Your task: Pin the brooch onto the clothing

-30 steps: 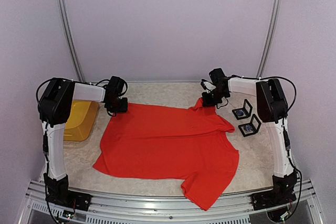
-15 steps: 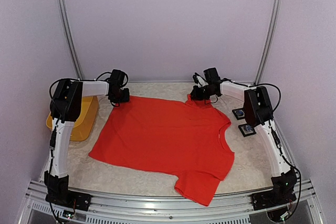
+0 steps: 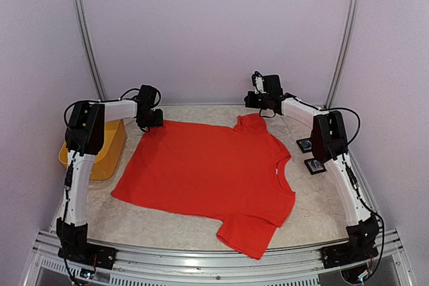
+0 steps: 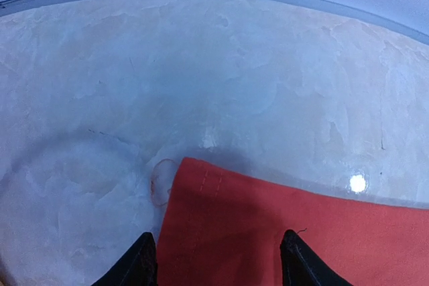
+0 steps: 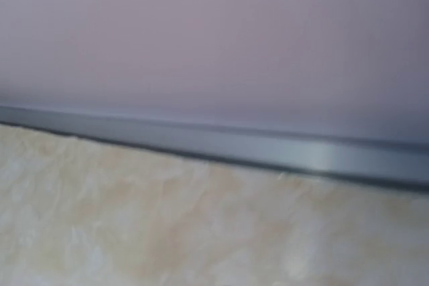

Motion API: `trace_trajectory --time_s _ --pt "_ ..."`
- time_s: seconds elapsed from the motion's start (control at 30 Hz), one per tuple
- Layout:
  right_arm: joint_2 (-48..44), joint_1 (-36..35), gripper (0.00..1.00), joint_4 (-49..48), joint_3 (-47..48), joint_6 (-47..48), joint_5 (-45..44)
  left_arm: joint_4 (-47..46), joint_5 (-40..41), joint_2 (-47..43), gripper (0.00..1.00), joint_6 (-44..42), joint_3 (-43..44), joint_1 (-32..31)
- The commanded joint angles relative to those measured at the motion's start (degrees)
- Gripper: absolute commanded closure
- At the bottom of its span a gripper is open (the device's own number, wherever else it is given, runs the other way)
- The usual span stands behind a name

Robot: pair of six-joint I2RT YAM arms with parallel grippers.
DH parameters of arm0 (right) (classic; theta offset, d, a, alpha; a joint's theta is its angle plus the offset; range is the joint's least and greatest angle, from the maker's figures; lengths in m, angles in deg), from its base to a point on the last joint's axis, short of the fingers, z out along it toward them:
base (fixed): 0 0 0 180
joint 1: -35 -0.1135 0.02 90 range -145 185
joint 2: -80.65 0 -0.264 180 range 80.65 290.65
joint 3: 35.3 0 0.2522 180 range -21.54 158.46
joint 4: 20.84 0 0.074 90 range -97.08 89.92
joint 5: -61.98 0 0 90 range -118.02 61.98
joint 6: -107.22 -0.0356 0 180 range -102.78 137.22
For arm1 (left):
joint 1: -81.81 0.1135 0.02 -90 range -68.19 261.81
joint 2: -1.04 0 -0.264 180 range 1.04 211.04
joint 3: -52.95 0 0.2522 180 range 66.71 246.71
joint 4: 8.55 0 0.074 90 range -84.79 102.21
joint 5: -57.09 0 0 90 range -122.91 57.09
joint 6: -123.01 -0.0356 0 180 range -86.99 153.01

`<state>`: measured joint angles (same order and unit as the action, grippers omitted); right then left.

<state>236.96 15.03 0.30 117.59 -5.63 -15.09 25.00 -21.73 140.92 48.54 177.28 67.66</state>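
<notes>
Red T-shirt (image 3: 208, 172): spread flat mid-bench (image 3: 167, 224); neck toward 3 o'clock, hem toward 9 o'clock, one sleeve at 6 o'clock nearest the arm bases, other sleeve bunched at 1 o'clock.
Black display cases (image 3: 315, 164): two, near the neck at 3 o'clock; contents too small to tell.
Yellow bin (image 3: 107, 155): at 9 o'clock, apart from the hem.
Left tool (image 3: 149, 122): at the 10 o'clock hem corner; released, fingers (image 4: 139, 264) spread either side of the red cloth.
Right tool (image 3: 256, 103): at 1 o'clock, by the far sleeve; released or clenched, cannot tell; wrist view blurred, only bench and grey rail (image 5: 268, 149).
</notes>
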Motion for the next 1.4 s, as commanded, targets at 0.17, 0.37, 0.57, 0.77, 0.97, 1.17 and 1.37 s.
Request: trace_trajectory --time_s 0.17,0.37,0.57,0.77,0.97,1.17,1.37 --pt "-15.2 2.6 0.82 13.9 -15.7 13.3 -10.1 -5.0 1.1 -18.6 0.41 1.3 -20.5 -0.5" --pt "-7.9 3.5 0.52 21.7 -9.4 14.9 -6.4 -7.9 -0.2 -25.1 0.41 5.0 -33.4 -1.9" --pt "-4.4 3.8 0.69 23.3 -8.5 13.6 -2.9 -7.9 -0.2 -28.2 0.42 6.2 -40.9 -2.7" --pt "-4.6 5.2 1.00 21.9 -7.1 13.0 0.4 -7.8 1.3 -30.9 0.41 5.9 -45.0 -3.7" --pt "-6.7 6.7 1.00 15.4 -2.8 16.8 -6.1 -7.6 3.3 -28.7 0.41 5.1 -45.6 -3.6" --pt "-9.0 6.6 1.00 10.1 -7.4 19.2 -7.7 -7.8 3.9 -26.3 0.41 4.7 -45.2 -3.7" --pt "-8.0 7.2 0.56 11.6 -6.6 19.9 -13.7 -6.7 5.3 -27.8 0.41 3.4 -44.1 -3.7"
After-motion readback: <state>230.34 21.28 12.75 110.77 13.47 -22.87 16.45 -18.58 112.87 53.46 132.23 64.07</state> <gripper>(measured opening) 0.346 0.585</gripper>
